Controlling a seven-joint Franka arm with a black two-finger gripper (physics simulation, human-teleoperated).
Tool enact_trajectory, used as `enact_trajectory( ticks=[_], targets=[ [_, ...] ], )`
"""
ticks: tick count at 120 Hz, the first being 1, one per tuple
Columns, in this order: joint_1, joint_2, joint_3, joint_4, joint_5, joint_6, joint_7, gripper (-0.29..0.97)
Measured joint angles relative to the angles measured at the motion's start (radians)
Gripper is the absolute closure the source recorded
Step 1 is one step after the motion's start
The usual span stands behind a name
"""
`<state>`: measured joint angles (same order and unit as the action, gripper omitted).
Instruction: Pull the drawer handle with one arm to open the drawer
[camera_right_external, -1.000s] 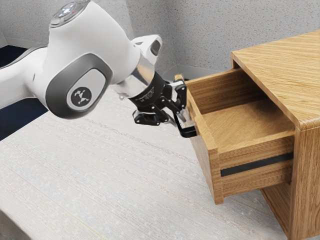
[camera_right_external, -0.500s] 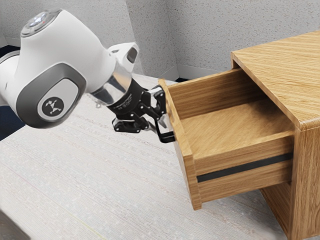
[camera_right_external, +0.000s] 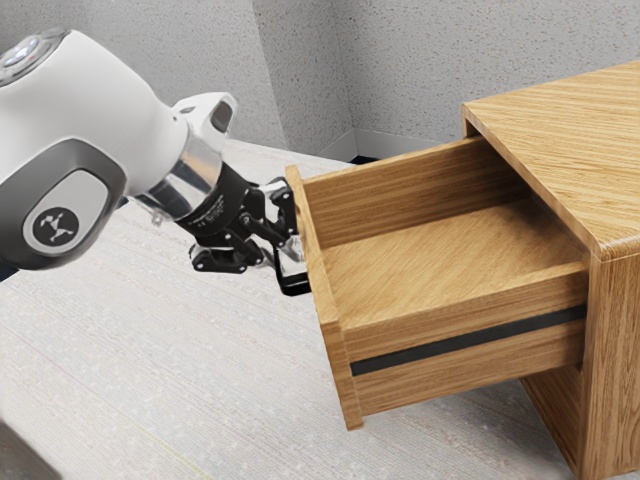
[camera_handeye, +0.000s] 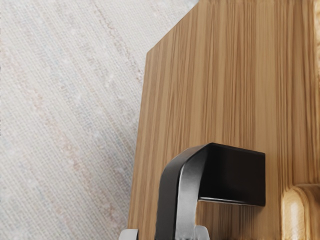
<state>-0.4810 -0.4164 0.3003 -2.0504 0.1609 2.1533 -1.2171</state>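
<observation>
The pincer (camera_right_external: 288, 262) is closed narrowly on the black drawer handle (camera_handeye: 232, 172), holding it from two sides. The drawer (camera_right_external: 450, 250) lies directly beyond the pincer's tips, standing far out of the cabinet (camera_right_external: 570, 130).

Arm (camera_right_external: 100, 110) shells finished in white, rounded. Joint cap (camera_right_external: 58, 215) done in grey w/ white logo mark. Polished metal ring (camera_right_external: 190, 172) fitted at wrist. Hand housing (camera_right_external: 222, 208) black, small white lettering printed. Gripper (camera_right_external: 290, 262) mostly black.

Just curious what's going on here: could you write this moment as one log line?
gripper: shut on handle | drawer: pulled well out of cabinet
</observation>
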Motion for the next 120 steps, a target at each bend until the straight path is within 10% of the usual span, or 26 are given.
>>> enact_trajectory(
  ticks=[48,120],
  targets=[
    [-0.003,-0.06,0.028,-0.048,0.021,0.001,-0.015,0.47],
    [0.007,-0.141,0.05,-0.105,0.049,0.0,-0.025,0.52]
  ],
)
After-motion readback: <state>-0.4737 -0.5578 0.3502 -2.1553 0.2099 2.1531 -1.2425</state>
